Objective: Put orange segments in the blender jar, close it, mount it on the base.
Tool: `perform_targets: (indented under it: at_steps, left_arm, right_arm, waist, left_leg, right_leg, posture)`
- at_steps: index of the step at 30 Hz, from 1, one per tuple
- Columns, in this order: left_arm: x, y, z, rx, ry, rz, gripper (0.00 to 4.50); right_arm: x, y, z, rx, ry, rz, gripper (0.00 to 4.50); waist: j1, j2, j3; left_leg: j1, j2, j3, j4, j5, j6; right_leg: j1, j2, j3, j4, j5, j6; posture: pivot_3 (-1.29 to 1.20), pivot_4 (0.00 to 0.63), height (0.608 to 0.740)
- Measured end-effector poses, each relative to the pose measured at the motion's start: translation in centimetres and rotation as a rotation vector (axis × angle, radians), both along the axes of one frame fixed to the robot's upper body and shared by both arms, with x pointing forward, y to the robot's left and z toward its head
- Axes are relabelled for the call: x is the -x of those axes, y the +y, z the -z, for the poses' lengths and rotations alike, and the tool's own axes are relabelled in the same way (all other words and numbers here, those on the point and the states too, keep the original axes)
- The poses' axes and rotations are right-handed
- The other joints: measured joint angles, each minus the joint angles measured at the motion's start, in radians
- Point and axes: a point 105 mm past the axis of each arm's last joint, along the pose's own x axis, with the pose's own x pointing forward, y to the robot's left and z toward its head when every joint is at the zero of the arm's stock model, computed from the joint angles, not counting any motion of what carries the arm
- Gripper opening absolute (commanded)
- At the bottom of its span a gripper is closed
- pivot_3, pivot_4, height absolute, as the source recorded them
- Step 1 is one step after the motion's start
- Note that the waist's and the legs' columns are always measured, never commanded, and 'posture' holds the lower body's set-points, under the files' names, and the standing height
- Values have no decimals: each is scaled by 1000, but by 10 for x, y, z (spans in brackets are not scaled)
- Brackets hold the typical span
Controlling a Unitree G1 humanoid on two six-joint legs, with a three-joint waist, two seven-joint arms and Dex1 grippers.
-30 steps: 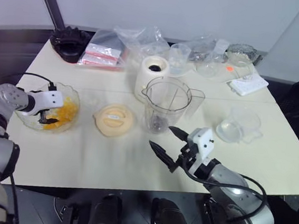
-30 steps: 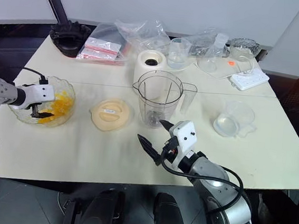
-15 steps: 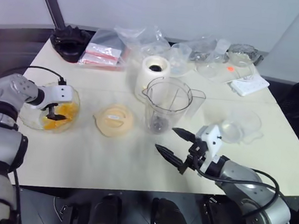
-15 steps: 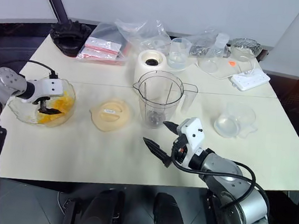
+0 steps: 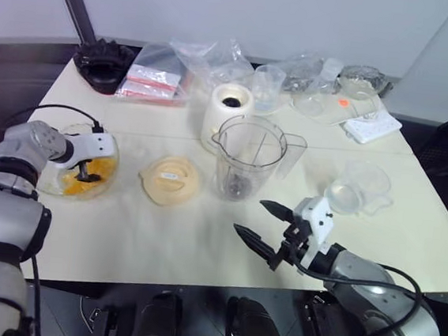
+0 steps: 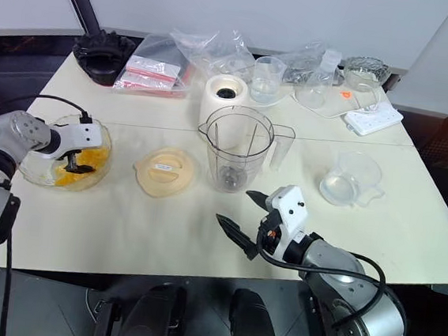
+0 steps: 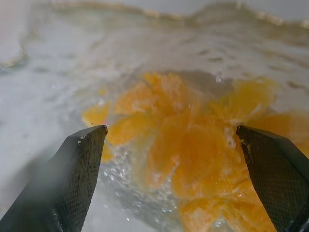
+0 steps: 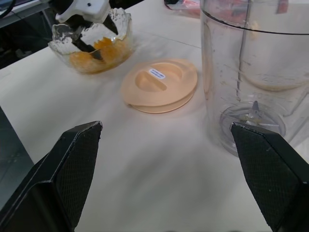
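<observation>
At far left on the cream table (image 5: 161,241), scalloped glass bowl (image 5: 48,179) of orange segments (image 7: 193,145). Left pincer (image 5: 87,175) dipped into that bowl, black fingers (image 7: 72,179) spread wide on either side of the heap, clamped on nothing. Just right of the bowl, round pale-orange lid (image 5: 170,179) lying flat. Next, near table centre, clear blender jar (image 5: 247,158) standing upright and uncovered, dark blade at the bottom, no fruit inside. Directly behind it and just beside it, cream-white base (image 5: 229,114) with dark round socket on top. Toward the near edge, in front of the jar, right pincer (image 5: 267,229) hanging above the tabletop, fingers wide apart and empty. Farther right, small clear measuring cup (image 5: 359,187). Along the back edge, black juicer part (image 5: 104,63) and plastic bags (image 5: 194,66).
</observation>
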Motion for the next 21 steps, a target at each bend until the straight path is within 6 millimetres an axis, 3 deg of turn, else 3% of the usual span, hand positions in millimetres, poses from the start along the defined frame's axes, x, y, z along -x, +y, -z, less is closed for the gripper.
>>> perform_targets:
  at_steps: [6,9,14,21]
  left_arm:
    - [-3,1,8,22,-55,-50,4500]
    - [-3,-1,13,38,-69,-61,3693]
    - [-1,-5,22,64,-39,-75,1180]
    - [0,-4,22,100,-36,-111,1180]
  right_arm:
    - [2,0,-4,1,-9,12,4455]
    - [2,-1,-3,4,-2,22,4500]
    - [2,-1,-3,7,-4,29,4500]
    - [2,-1,-4,7,-8,28,4500]
  waist:
    - [1,5,-4]
    - [3,7,-5]
    - [2,7,-6]
    - [-2,7,-6]
  left_leg:
    - [6,0,0,0,0,0]
    - [10,1,0,0,0,0]
    - [12,1,0,0,0,0]
    - [8,2,1,-1,0,0]
  right_leg:
    - [5,0,0,1,0,0]
    - [9,-1,0,0,0,0]
    - [11,-1,-1,0,0,-1]
    - [8,-1,-1,-1,0,-1]
  posture:
    - [0,150,740]
    - [0,150,740]
    - [0,150,740]
    - [0,150,740]
